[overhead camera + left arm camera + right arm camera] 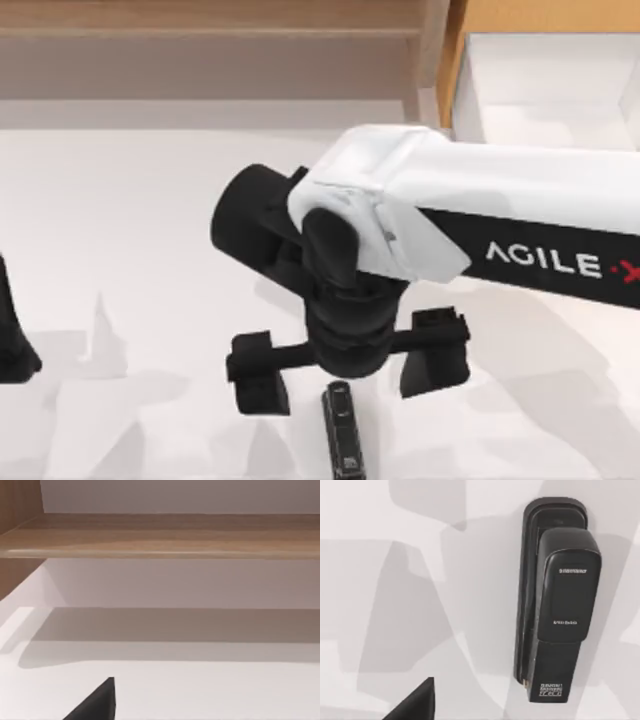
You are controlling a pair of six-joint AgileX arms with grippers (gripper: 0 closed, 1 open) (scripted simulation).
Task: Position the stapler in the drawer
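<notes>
The right arm [520, 215], with its smooth white shell and black wrist, is nearest to the top camera. Its right gripper [348, 375] hangs over the front middle of the table, fingers spread wide, holding nothing. One finger [262, 378] stands to the left of the stapler and the other [432, 355] to the right; both look apart from it.

The stapler [343, 432] lies flat on the white table [130, 230], between and just in front of the fingers, its long axis pointing away from the front edge. In the right wrist view the stapler [555, 605] is a slim black bar of matte plastic, with a rounded cap on a thin base and small pale lettering near one end. I judge it rigid, light and a little smooth, so it may slide or turn if pinched near an end. The best hold seems across the narrow width at the middle of the cap, on the two long flat sides.

The left gripper [12, 335] is parked at the left edge of the table; whether it is open I cannot tell.

Farther back runs the grey-brown wooden shelf [160, 535], its grain matte. At the far right the drawer [555, 85] stands pulled out, with an orange-wood edge and plain white inner walls, well apart from the stapler.
</notes>
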